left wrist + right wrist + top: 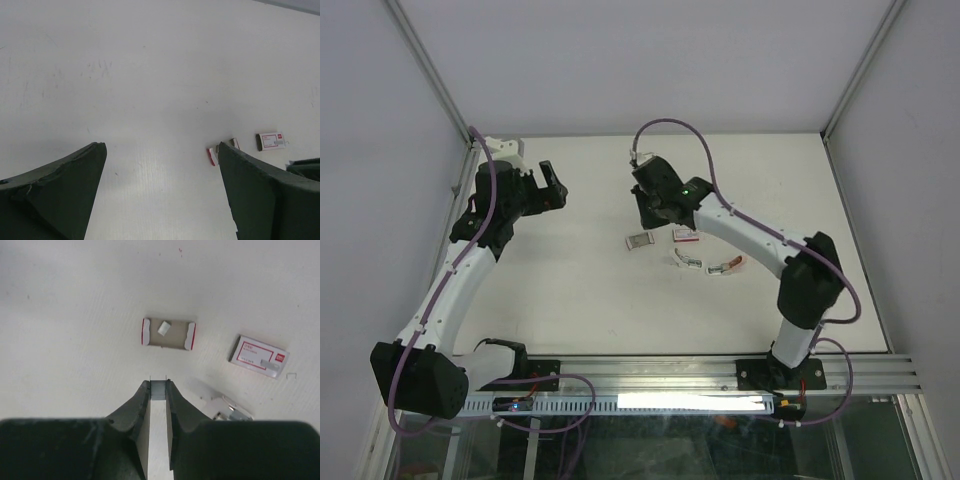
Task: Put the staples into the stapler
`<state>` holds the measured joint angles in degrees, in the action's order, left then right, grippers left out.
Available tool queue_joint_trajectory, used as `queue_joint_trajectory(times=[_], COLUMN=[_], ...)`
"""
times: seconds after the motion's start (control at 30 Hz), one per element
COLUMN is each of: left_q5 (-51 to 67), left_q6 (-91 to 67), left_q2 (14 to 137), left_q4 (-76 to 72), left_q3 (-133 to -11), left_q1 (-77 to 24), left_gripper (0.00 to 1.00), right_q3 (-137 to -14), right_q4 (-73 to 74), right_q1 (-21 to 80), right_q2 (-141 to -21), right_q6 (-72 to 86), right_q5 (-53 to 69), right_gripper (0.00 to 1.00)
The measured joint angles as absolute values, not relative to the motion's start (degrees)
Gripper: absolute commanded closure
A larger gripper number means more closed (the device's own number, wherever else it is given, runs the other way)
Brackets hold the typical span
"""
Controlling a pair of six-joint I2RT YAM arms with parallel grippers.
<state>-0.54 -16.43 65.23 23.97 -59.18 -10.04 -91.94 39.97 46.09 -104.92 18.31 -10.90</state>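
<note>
Top view: the right end effector (647, 212) hangs near the grey tray (639, 241). Left wrist: the left end effector (162, 146) stands spread, empty. Right wrist: the right fingers pinch the staples (159, 390), a thin silvery strip, just short of the tray. The strip is probably light and brittle, so it is best held by its flat sides.

On the right wrist camera, the stapler (227, 409), just right of the jaws, is half hidden behind a finger (190, 420). On the left one, the tray (214, 154) beyond the jaws is part-covered too. Overhead, I can't make out the staples (158, 390); they're too small.
</note>
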Motion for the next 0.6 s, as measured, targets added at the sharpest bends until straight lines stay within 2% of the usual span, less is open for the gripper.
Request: queue_joint_trajectory(times=[0.13, 0.27, 0.43, 0.6], left_q5=[0.54, 0.60, 0.67, 0.80], left_q6=[-16.43, -16.43, -16.43, -16.43], left_q2=[65.47, 65.91, 66.94, 67.37], left_q4=[23.90, 23.51, 23.27, 23.03], left_q3=[-59.02, -58.74, -58.30, -58.22], left_q1=[-10.07, -10.07, -10.04, -10.04], left_gripper=[0.01, 0.01, 0.01, 0.01], right_q3=[-82.37, -73.71, -63.68, -56.51], right_q4=[39.20, 39.97, 40.07, 40.14], right_q1=[46.09, 48.47, 55.02, 57.28], right_q2=[-94.02, -87.96, -86.41, -86.43], right_q6=[15.86, 14.85, 16.16, 17.96], right_q5=[-7.22, -4.82, -3.55, -4.12], right_gripper=[0.85, 0.85, 0.85, 0.85])
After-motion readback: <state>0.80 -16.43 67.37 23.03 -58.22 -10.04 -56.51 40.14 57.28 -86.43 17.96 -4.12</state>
